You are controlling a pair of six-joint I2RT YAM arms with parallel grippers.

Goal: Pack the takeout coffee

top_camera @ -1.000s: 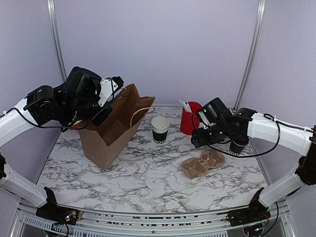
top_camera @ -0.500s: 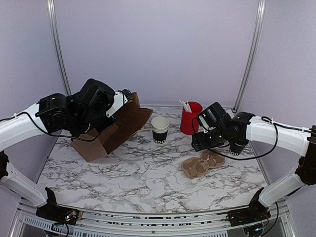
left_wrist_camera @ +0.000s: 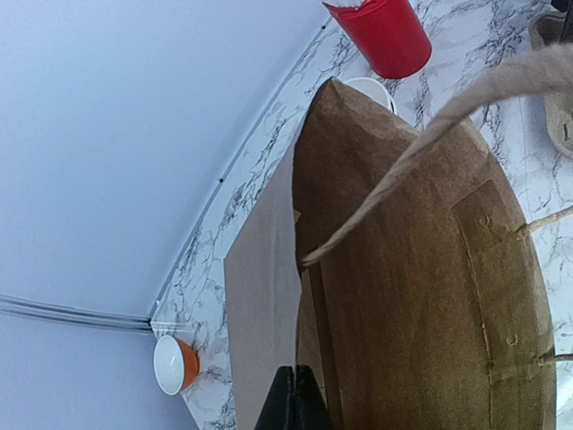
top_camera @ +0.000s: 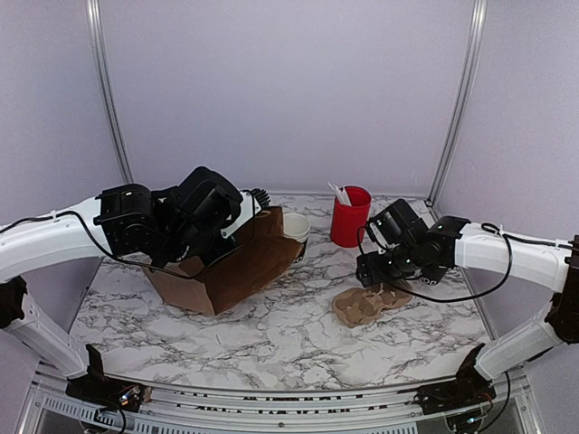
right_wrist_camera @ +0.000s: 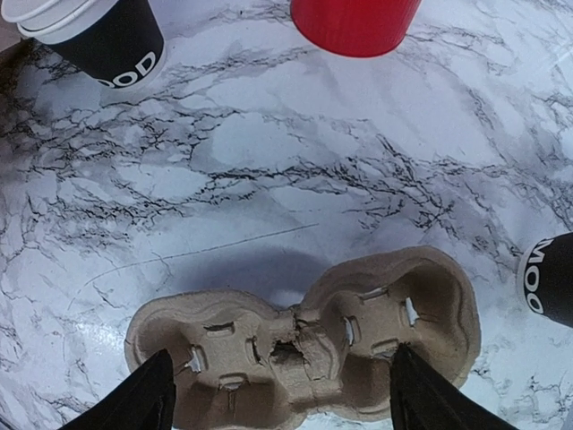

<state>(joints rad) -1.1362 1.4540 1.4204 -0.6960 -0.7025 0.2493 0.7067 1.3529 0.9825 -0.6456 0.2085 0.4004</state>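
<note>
- Your left gripper (left_wrist_camera: 291,405) has its fingers pressed together, pinching the rim of the brown paper bag (left_wrist_camera: 403,296).
- In the top view the bag is tipped at a slant, its lower side down on the marble table (top_camera: 271,339), with the left arm over its upper edge.
- Through the left wrist camera you look straight into the bag's open mouth, and a twisted paper handle (left_wrist_camera: 430,125) arcs across it.
- Your right gripper (right_wrist_camera: 282,356) has its fingers wide apart and holds nothing. It hangs over the cardboard cup carrier (right_wrist_camera: 304,345), one finger on either side of it.
- The takeout coffee (right_wrist_camera: 551,278) stands on the table just right of the carrier, outside the right finger and not touching it. Only its black side with white letters shows at the frame edge.
- In the top view the right arm hides most of that cup.
- The stack of lidless cups (right_wrist_camera: 98,40) stands right behind the bag; you cannot tell whether they touch.
- The red cup (top_camera: 351,217) stands further back, between the stack and the right arm.
- An orange bowl (left_wrist_camera: 175,363) sits by the back wall.
</note>
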